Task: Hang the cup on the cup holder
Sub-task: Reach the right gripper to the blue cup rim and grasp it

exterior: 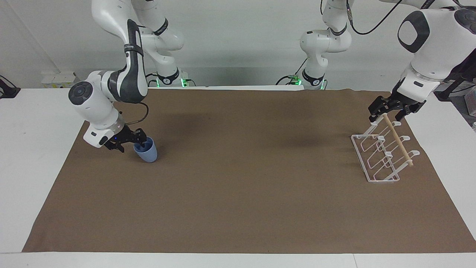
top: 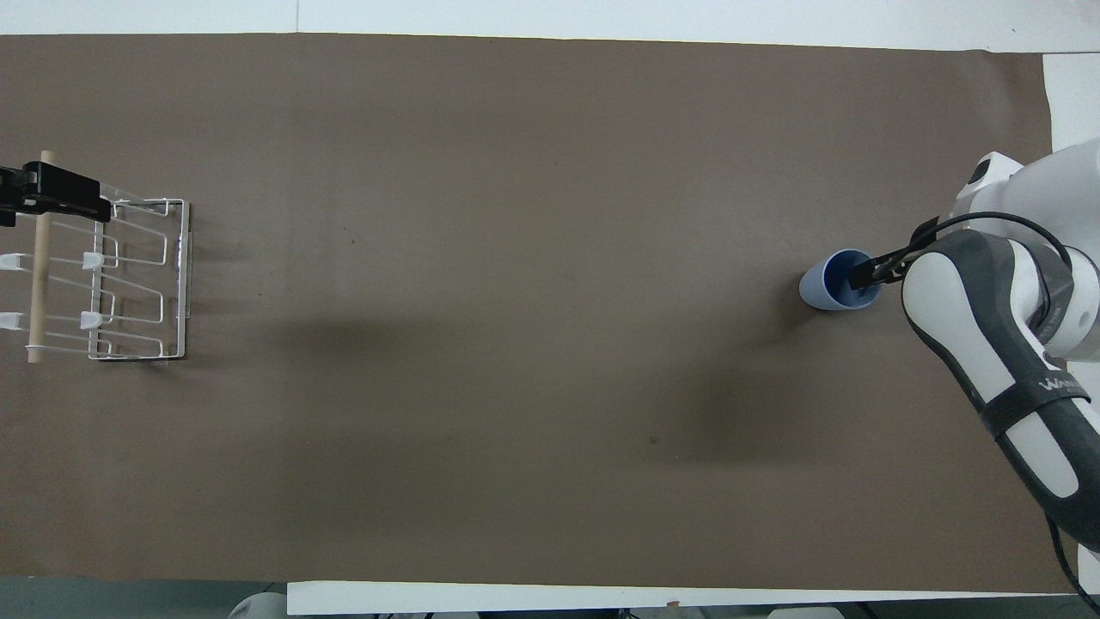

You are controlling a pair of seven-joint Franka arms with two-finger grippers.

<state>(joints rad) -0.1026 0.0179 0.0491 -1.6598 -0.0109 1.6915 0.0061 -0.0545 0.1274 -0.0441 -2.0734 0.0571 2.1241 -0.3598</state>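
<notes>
Light blue cup (exterior: 147, 150), white wire cup holder (exterior: 379, 156), brown mat (exterior: 241, 186)

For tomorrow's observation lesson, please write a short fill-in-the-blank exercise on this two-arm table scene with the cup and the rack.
1. The right gripper is at the rim of the light ____ cup.
2. The cup stands on the ____ mat.
3. The left gripper is high above the cup holder and its ____ dowel.
4. The cup holder stands toward the ____ arm's end of the table.

Missing words: blue; brown; wooden; left
</notes>
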